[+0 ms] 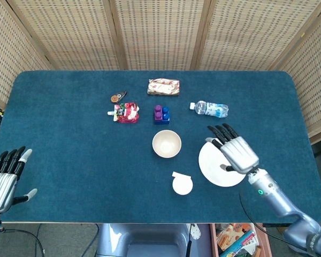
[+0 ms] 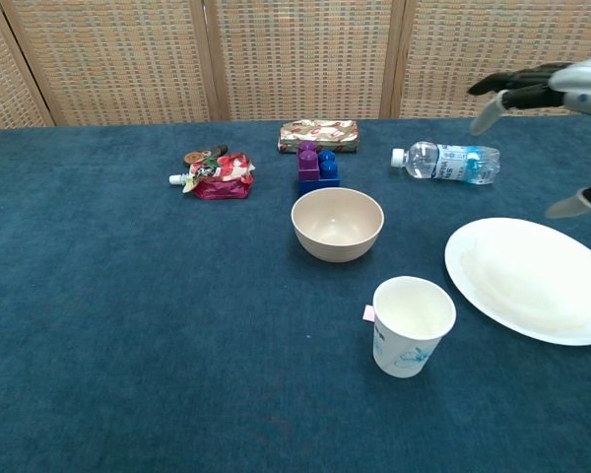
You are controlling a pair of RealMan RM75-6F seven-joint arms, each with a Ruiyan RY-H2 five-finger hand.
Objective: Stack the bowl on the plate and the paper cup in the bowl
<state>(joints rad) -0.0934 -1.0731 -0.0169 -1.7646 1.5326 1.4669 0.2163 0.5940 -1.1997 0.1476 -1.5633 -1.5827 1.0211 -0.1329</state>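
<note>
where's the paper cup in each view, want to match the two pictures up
Head view: the paper cup is low and just right of centre, seen from above as a white circle, below the bowl.
Chest view: the cup stands upright, lower right of centre, nearer the camera than the bowl.
Shared landmark: the white plate lies to the cup's right in both.

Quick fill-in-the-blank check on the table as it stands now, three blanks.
1. The right hand hovers above the ____, holding nothing.
2. The bowl still holds no ____.
3. The water bottle lies on its ____.

Missing words: plate; paper cup; side
</note>
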